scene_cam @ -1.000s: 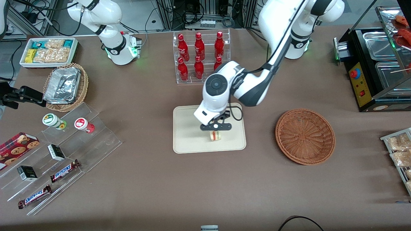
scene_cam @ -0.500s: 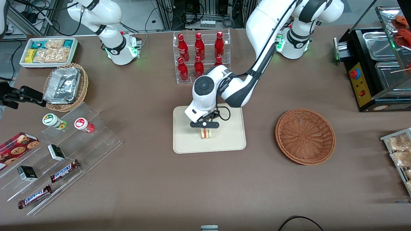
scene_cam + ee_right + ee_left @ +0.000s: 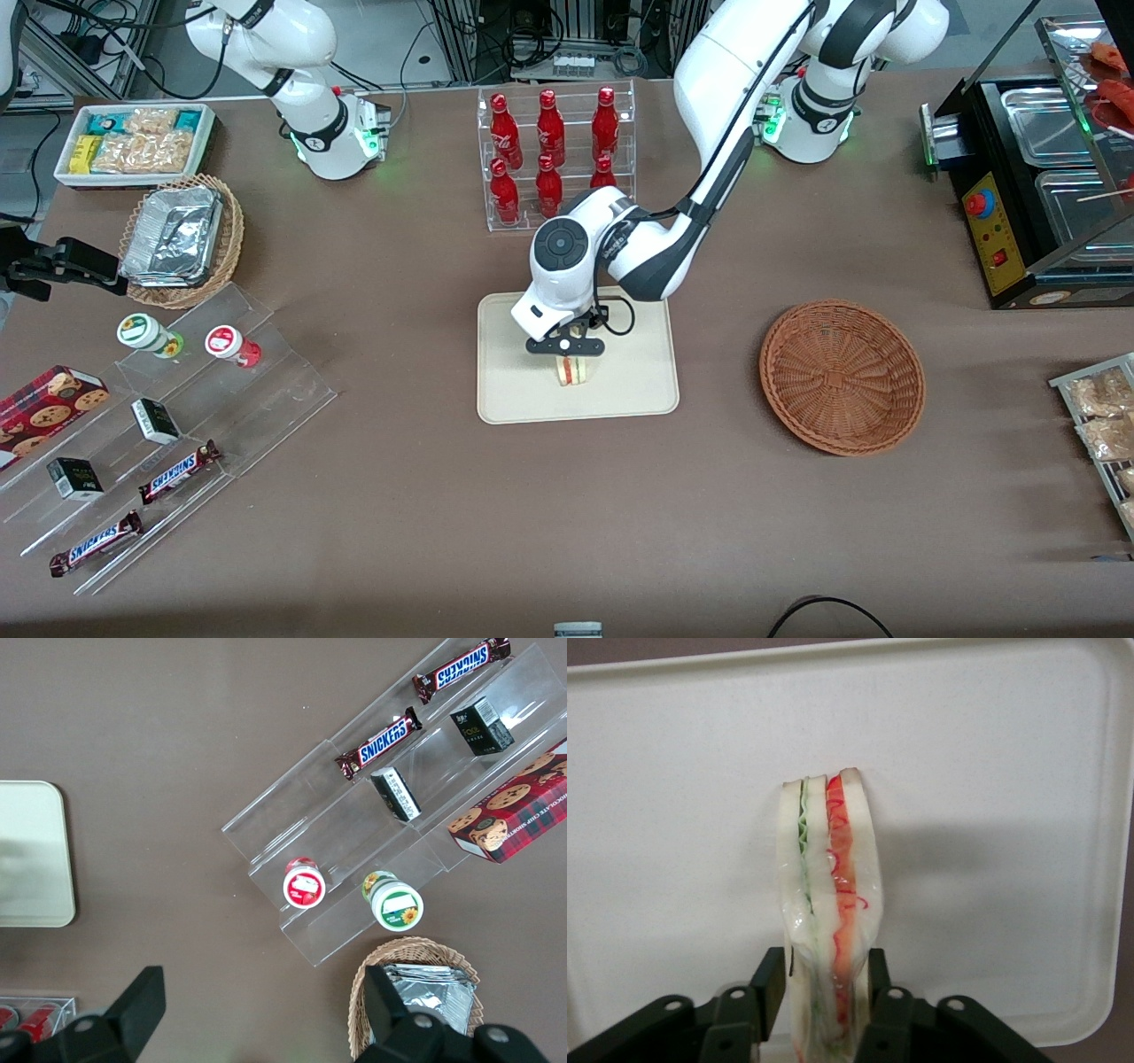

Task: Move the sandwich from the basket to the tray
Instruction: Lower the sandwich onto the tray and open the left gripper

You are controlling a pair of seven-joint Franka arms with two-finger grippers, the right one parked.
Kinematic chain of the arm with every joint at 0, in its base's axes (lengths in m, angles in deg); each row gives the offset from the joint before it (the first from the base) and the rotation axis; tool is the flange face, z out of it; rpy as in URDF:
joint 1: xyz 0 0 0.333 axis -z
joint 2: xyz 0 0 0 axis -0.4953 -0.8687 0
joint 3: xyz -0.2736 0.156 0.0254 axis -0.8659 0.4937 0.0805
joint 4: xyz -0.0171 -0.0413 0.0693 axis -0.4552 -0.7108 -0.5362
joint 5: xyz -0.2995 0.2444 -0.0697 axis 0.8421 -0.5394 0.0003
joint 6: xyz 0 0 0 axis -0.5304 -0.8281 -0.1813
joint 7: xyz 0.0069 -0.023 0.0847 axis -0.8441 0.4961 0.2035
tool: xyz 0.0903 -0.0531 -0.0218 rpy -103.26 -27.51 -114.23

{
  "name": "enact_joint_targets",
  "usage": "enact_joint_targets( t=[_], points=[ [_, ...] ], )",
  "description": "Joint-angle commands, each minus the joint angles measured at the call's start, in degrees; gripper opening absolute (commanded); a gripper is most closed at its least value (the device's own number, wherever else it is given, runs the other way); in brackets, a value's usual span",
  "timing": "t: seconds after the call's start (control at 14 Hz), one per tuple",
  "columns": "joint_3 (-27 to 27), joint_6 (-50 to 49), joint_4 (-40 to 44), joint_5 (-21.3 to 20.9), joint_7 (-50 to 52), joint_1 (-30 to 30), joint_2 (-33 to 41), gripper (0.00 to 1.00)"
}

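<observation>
With the sandwich (image 3: 571,370) between its opening fingers (image 3: 769,985), the gripper (image 3: 567,346) hangs over the middle of the tray (image 3: 514,399) at the centre of the front view. The sandwich stands on edge, its lower end at the tray's surface. A rack of red bottles (image 3: 554,155) sits above the tray in that frame, with the arm (image 3: 638,252) crossing between them. The basket (image 3: 842,377) lies apart toward the working arm's end.
</observation>
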Motion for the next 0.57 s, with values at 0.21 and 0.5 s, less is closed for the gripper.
enact_joint_targets(
  t=[0.21,0.5],
  points=[
    [2.36,-5.33,0.78,0.75,1.66,-1.80,6.78,1.00],
    [2.27,-13.50,0.69,0.83,3.96,-8.12,15.31,1.00]
  ],
)
